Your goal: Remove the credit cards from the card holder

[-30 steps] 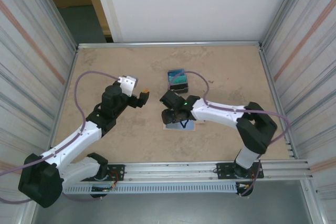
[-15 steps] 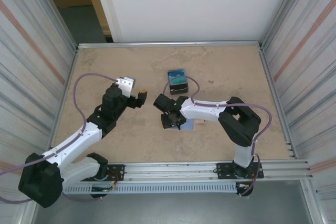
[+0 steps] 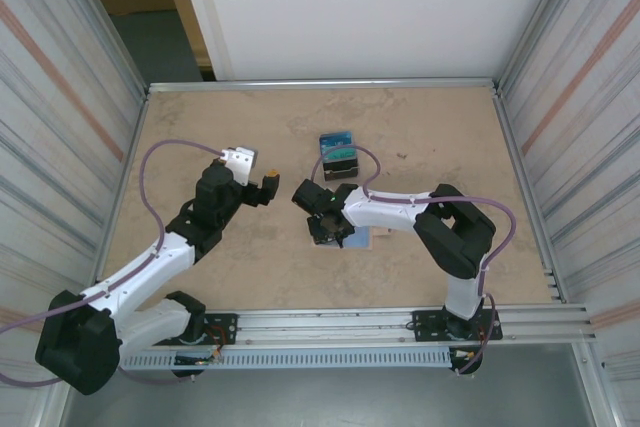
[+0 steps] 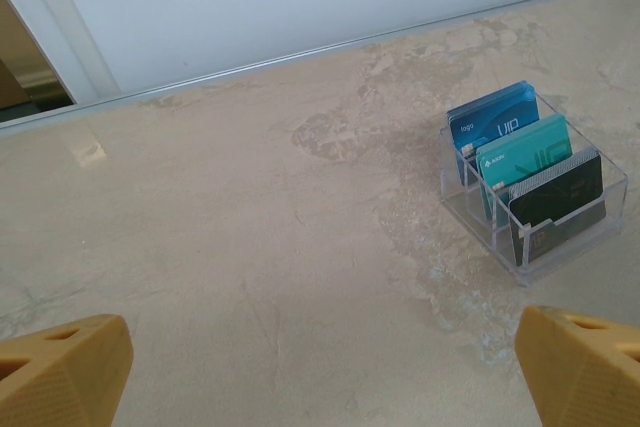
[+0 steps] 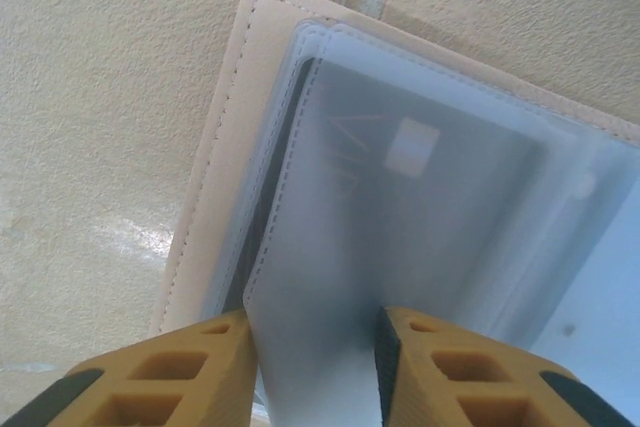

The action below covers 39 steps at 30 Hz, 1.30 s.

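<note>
Over card holder (image 5: 200, 197), right gripper (image 5: 313, 335) straddling sleeve (image 5: 420, 207)

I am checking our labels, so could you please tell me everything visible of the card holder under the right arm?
The card holder lies open and flat on the table, a pale beige, leather-like cover with stitched edges. Frosted clear plastic sleeves are layered on it; one holds a dark card with a light chip. The right gripper has its fingers either side of a sleeve's near edge.
</note>
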### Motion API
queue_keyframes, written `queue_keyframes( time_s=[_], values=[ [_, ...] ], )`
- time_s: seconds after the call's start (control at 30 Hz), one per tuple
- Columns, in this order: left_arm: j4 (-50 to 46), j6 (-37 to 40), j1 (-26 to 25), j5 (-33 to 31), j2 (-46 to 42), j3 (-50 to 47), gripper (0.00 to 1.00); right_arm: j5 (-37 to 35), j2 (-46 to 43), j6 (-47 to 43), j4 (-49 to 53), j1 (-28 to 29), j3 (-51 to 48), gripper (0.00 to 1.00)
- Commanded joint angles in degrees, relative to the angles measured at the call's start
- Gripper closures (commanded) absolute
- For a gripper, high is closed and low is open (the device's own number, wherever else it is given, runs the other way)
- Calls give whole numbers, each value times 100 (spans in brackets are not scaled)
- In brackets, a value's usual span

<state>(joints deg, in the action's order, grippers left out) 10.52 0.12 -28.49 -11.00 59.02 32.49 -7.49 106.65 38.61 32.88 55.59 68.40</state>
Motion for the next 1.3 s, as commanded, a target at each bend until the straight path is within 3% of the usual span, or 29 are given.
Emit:
queue_keyframes(
  time_s=[0.0,0.17,0.33,1.13,1.27],
  values=[
    [-32,-44,37,36,-161,117,1,-172,-123,128,131,-44,-169,73],
    [-65,-57,37,73,-262,126,1,-309,-312,195,113,-75,-195,82],
    [-172,-78,37,-23,-357,173,1,-540,-595,302,113,-75,-339,83],
    [-450,-212,22,555,-131,466,1,-904,-1604,831,79,-506,-1379,69],
    [-577,-178,-191,549,38,521,1,-826,-1655,828,-56,-617,-1546,67]
  ],
)
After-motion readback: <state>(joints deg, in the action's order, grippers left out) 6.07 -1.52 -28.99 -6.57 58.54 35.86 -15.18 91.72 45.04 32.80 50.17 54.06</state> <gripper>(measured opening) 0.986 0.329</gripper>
